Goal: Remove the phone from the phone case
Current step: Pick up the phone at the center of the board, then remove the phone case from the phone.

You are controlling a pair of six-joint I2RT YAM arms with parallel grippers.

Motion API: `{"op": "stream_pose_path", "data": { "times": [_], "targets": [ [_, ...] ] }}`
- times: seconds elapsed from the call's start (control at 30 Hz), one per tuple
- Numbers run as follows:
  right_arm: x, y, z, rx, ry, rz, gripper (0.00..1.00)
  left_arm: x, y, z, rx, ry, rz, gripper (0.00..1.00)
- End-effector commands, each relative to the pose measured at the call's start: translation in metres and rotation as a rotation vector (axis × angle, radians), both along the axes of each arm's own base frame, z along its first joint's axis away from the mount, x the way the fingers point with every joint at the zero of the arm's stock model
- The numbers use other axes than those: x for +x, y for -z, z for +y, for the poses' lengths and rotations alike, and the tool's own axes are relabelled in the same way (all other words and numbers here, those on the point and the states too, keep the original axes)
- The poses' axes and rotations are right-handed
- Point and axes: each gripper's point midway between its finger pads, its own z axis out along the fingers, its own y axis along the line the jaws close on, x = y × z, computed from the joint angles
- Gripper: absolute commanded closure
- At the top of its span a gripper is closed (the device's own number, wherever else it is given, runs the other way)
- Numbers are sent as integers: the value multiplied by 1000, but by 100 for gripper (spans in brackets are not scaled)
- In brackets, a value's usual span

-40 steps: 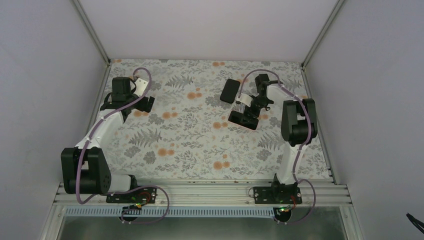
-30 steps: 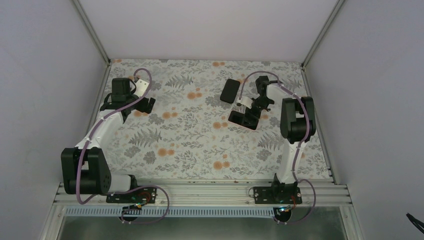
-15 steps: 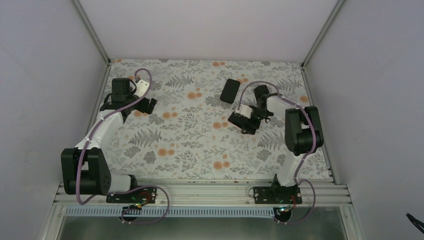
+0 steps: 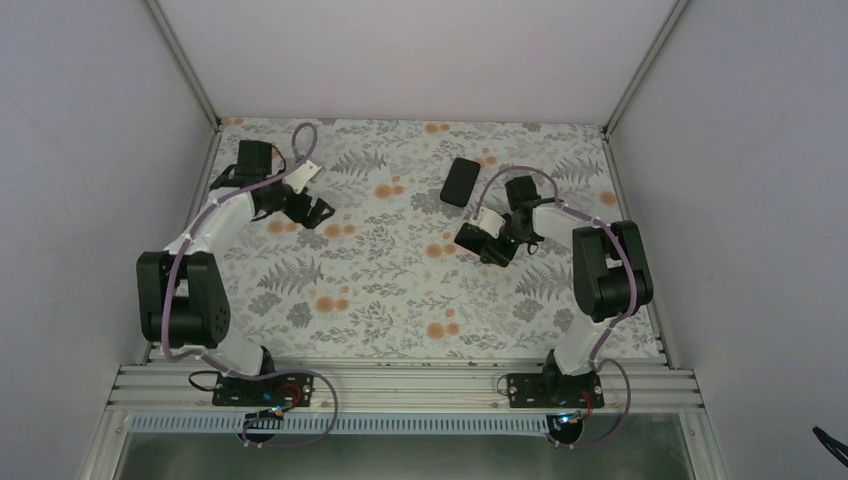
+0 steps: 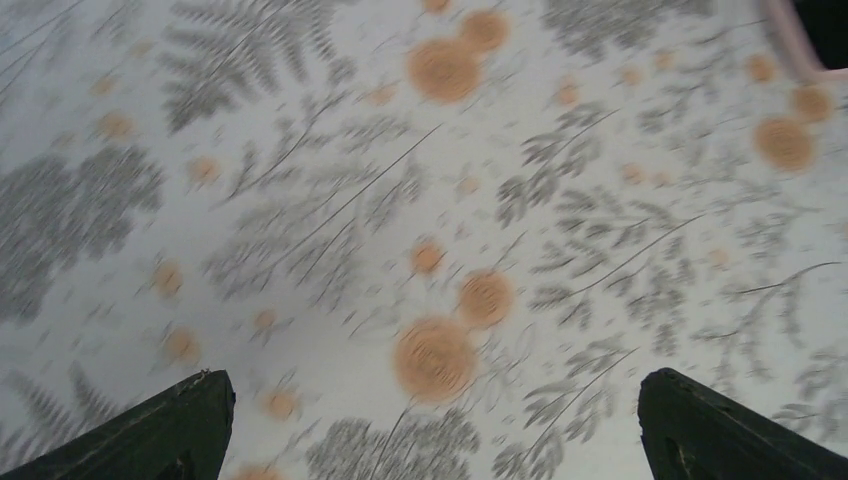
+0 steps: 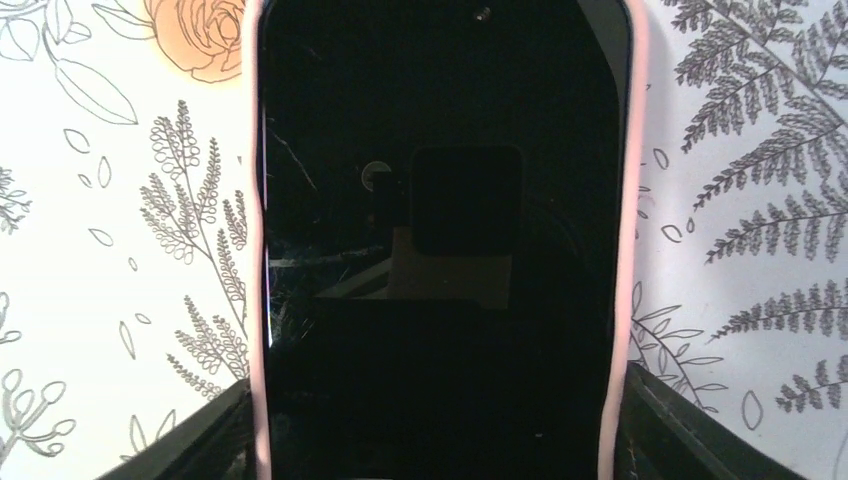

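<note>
Pink phone case [image 6: 253, 300], black phone [image 6: 440, 250] seated inside, screen up, right-centre of floral surface [image 4: 380, 270]. The right jaws pinch the case by its two long edges. The left jaws spread wide, holding nothing, over far-left surface. Dark flat object [image 4: 461, 181] just beyond the case.

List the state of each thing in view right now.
phone: face up, screen dark, inside its case.
phone case: pink, fitted around the phone.
right gripper: fingers on either side of the cased phone; grip unclear.
left gripper: open, empty.
black slab: lying flat, untouched.
</note>
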Motion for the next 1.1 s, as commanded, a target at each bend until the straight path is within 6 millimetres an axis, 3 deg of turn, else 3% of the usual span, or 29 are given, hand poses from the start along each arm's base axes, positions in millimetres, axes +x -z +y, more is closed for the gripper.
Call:
{"op": "stream_pose_path", "data": {
  "times": [0.0,0.1,0.23,0.37,0.5,0.73,1.07],
  "targets": [
    [-8,33,-23,-130,21,10,43,-19,-17,-50,-117,246,86,0],
    [0,4,-2,-64,-4,-70,45,-31,-23,-82,-141,368,145,0],
    [5,-50,36,-6,-65,-227,46,-42,-28,-114,-202,467,232,0],
    [7,-95,74,41,-116,-345,46,-41,-26,-129,-271,488,322,0],
    [8,-125,109,64,-157,-421,46,-37,-20,-136,-321,485,372,0],
    [11,-143,152,55,-200,-550,46,-39,-18,-148,-441,490,495,0],
    [6,-161,194,95,-248,-619,44,-36,-4,-153,-489,478,576,0]
  ]
}}
